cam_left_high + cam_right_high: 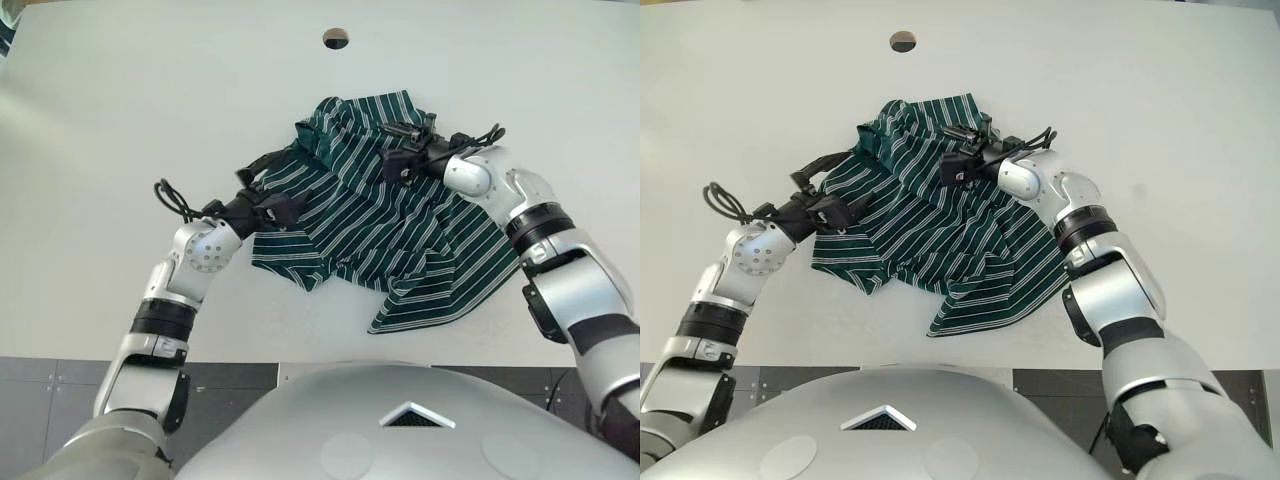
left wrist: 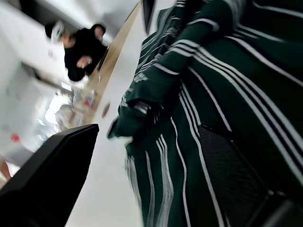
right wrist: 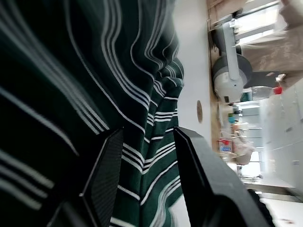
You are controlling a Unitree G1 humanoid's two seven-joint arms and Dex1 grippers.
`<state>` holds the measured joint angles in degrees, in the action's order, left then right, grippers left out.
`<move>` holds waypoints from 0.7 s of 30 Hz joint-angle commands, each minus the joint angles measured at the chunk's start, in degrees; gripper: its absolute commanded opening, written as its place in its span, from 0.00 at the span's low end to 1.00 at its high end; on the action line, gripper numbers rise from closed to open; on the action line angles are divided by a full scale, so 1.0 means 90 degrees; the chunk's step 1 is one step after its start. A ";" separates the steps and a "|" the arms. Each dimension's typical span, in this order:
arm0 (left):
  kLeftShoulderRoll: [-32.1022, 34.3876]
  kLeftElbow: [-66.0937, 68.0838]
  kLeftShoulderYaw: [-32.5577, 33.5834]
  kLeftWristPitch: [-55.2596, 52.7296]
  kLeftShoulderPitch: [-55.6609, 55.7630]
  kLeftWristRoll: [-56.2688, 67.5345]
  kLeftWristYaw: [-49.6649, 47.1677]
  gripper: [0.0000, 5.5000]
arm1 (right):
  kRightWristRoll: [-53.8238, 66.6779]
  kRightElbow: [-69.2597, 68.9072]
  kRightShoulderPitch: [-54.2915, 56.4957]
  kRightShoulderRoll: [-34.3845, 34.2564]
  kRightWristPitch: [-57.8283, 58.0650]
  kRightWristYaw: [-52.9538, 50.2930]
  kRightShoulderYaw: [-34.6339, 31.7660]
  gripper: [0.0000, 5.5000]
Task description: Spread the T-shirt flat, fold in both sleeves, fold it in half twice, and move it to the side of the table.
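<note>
Left claw (image 1: 272,208) sits at the left edge of the T-shirt (image 1: 370,240), and the right claw (image 1: 402,140) is up on its far bunched part. The shirt's a crumpled heap mid-tabletop (image 1: 120,120).

Left wrist view: fingers (image 2: 42,179) spread wide, striped cloth between them, nothing pinched.

Right wrist view: fingers (image 3: 208,179) apart too, narrower gap, fabric just past them.

Looks like step 1, spreading it flat. My guess is each claw needs to pinch an edge next and pull outward.
</note>
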<state>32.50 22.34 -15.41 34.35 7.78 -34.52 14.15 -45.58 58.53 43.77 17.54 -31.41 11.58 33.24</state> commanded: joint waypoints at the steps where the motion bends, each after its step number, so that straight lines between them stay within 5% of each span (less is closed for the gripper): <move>1: 0.0741 0.0730 -0.0593 -0.0328 -0.0108 -0.1054 0.0106 0.72 | -0.0275 0.1050 0.0542 0.0041 0.0714 -0.0029 0.0254 0.35; 9: 0.1767 0.1519 -0.0915 -0.0483 0.0681 -0.1747 -0.0533 0.72 | 0.0202 0.1354 0.0909 0.0970 0.1012 0.0581 -0.0067 0.35; 15: 0.1575 0.2220 -0.1331 0.0143 0.1490 -0.2144 -0.2359 0.72 | 0.1002 0.0646 0.0332 0.1073 0.0476 0.1192 -0.0461 0.35; 21: 0.1799 0.3455 -0.2273 0.0008 0.2814 -0.3644 -0.4580 0.72 | 0.2815 -0.1485 -0.0262 0.0908 0.0141 0.1587 -0.1606 0.35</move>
<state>47.61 49.15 -32.75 36.02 28.50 -62.65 -22.48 -25.69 51.61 42.12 26.85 -29.87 24.66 22.36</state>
